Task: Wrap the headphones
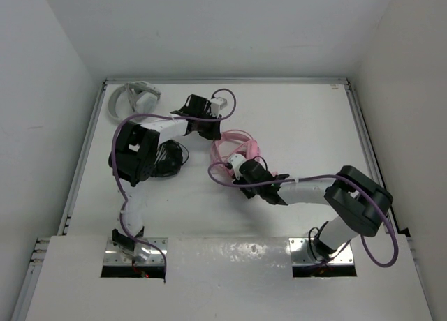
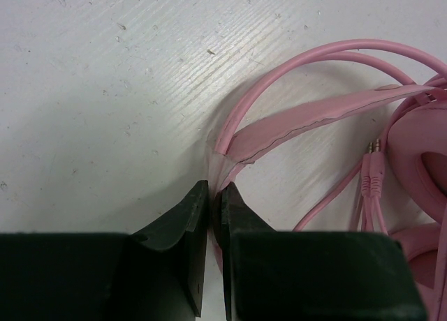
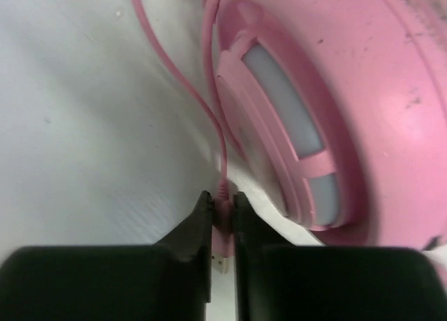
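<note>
Headphones, overhead: pink, mid-table between both arms, with the cable lying in loose loops.
Clutter, overhead: black headphones lie under the left arm; white-grey headphones sit in the far-left corner, well apart.
Left gripper, own camera: pressed together, pinching the headband; best used as a firm anchor.
Right gripper, own camera: nearly closed, pinching the cable just beside the earcup; lead it round without tugging.

Lighting was bright and even. A soft shadow lay just beside the headphones; the right wrist view was blurred.
</note>
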`<action>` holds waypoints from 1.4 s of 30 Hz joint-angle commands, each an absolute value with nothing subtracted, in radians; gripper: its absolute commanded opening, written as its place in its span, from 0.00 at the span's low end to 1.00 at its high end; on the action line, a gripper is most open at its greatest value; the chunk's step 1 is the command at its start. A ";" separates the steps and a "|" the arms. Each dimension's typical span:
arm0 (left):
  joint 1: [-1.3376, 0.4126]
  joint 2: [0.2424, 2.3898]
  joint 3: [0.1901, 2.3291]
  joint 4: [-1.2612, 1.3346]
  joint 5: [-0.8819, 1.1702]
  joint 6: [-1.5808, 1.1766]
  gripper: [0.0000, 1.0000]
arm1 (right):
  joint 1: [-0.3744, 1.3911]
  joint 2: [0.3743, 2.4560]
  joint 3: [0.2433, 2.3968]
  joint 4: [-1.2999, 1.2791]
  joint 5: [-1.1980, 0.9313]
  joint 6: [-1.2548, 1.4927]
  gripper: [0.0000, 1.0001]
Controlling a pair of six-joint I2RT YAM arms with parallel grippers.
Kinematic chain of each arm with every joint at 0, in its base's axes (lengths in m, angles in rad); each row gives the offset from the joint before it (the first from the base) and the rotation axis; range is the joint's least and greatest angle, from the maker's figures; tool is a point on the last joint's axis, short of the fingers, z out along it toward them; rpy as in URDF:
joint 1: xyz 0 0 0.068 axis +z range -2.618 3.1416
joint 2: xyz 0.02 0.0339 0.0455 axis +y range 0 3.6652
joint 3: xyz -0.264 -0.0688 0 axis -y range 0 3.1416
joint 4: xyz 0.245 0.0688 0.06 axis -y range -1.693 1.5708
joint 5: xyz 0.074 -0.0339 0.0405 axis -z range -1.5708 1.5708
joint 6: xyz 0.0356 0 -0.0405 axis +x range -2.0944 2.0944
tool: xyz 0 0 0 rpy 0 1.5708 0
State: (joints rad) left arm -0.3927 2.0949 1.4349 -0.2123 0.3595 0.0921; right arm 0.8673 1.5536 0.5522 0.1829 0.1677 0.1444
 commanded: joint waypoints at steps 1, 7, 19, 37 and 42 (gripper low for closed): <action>-0.374 2.132 1.416 -0.304 0.276 0.107 0.00 | 0.870 1.594 0.577 0.095 0.069 0.160 0.03; -0.376 2.132 1.414 -0.304 0.261 0.115 0.00 | 0.900 1.508 0.698 -0.092 0.041 0.114 0.00; -0.377 2.123 1.407 -0.302 0.215 0.149 0.00 | 0.821 1.471 1.006 -0.224 0.349 -0.067 0.00; -0.388 2.102 1.407 -0.313 0.195 0.172 0.00 | 0.607 1.784 1.244 -0.227 0.597 -0.265 0.48; -0.388 2.082 1.410 -0.310 0.199 0.170 0.00 | 0.548 1.764 1.230 -0.244 0.542 -0.218 0.65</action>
State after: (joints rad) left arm -0.3996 2.0869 1.4349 -0.2150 0.2905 0.1238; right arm 0.5976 1.7813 1.2163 -0.2352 0.5438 -0.2352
